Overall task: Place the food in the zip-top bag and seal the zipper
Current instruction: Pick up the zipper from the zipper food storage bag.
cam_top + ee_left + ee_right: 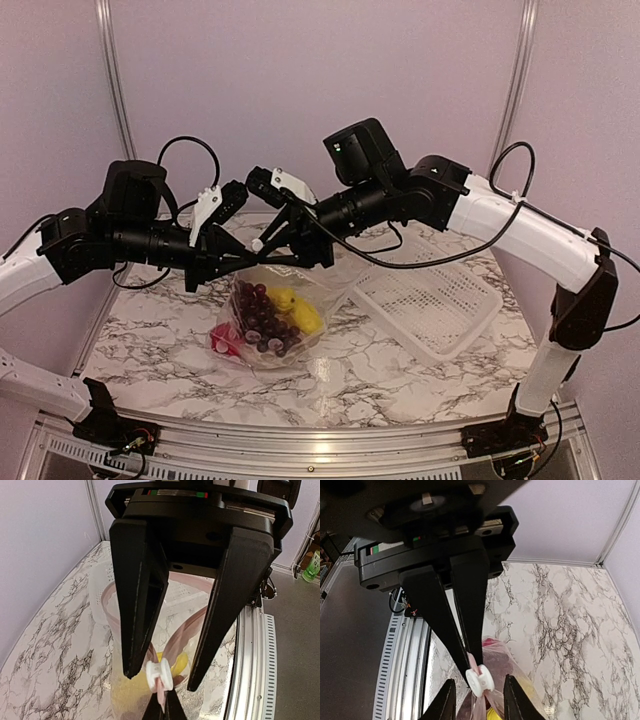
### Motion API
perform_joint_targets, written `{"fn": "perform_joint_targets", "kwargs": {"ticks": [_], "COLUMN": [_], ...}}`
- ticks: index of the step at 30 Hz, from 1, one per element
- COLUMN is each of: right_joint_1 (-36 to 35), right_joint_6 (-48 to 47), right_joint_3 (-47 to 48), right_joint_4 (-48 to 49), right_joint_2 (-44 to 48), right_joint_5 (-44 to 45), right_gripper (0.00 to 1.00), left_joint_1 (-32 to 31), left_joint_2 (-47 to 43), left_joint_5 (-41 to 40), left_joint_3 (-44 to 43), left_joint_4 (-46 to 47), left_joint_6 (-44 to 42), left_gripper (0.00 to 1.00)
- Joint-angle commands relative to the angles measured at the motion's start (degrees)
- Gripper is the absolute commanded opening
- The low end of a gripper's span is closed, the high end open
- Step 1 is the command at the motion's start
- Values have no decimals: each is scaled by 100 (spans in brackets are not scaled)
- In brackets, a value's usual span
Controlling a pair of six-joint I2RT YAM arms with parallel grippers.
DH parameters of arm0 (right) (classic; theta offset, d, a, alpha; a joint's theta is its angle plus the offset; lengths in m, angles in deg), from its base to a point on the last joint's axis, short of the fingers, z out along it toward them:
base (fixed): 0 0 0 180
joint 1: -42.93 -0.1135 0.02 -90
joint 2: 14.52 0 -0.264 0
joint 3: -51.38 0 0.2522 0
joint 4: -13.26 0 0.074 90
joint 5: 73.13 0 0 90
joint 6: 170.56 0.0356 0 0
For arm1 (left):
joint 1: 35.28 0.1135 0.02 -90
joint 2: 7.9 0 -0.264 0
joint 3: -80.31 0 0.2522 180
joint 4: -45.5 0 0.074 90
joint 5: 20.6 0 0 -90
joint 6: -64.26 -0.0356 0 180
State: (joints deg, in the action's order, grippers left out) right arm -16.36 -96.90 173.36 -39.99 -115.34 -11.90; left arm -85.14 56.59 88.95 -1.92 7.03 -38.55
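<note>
The left tool is clamped on the zipper (186,629) beside its white slider (480,681). The right tool straddles it, fingers spread.

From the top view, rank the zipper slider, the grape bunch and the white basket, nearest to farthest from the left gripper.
1. The zipper slider: right beside the fingers of the left gripper.
2. The grape bunch: lower down, inside the bag.
3. The white basket: off to the right.

The right gripper (163,679) stands part open, a white slider (160,674) between its fingertips; the pink zipper (186,630) loops beyond them, yellow food (125,696) beneath.
</note>
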Motion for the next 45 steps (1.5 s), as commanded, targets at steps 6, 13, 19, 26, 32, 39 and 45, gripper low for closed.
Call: {"fn": "perform_joint_targets", "kwargs": {"ticks": [6, 13, 19, 26, 32, 39, 45], "right_joint_1": [-39, -37, -41, -34, -40, -43, -44], "right_joint_6": [-8, -120, -128, -150, -140, -116, -73], "right_joint_3": [518, 416, 486, 468, 471, 489, 480], "right_joint_4": [-87, -62, -42, -68, -69, -90, -110], "right_joint_2": [-53, -86, -232, -203, -128, -103, -105], "right_joint_5": [142, 139, 67, 82, 163, 106, 23], "right_gripper": [36, 41, 33, 19, 19, 19, 25], "left_joint_1": [82, 91, 90, 123, 152, 196, 254], "left_joint_2": [-2, -20, 33, 63, 103, 125, 118], "left_joint_5": [236, 181, 291, 395, 468, 497, 488], "left_joint_3": [-259, -295, -406, -391, -365, -319, -295], "left_joint_4": [240, 247, 18, 22, 36, 144, 177], "left_joint_6": [52, -78, -201, -125, -94, -41, -28], "left_gripper": [0, 0, 0, 0, 0, 0, 0]}}
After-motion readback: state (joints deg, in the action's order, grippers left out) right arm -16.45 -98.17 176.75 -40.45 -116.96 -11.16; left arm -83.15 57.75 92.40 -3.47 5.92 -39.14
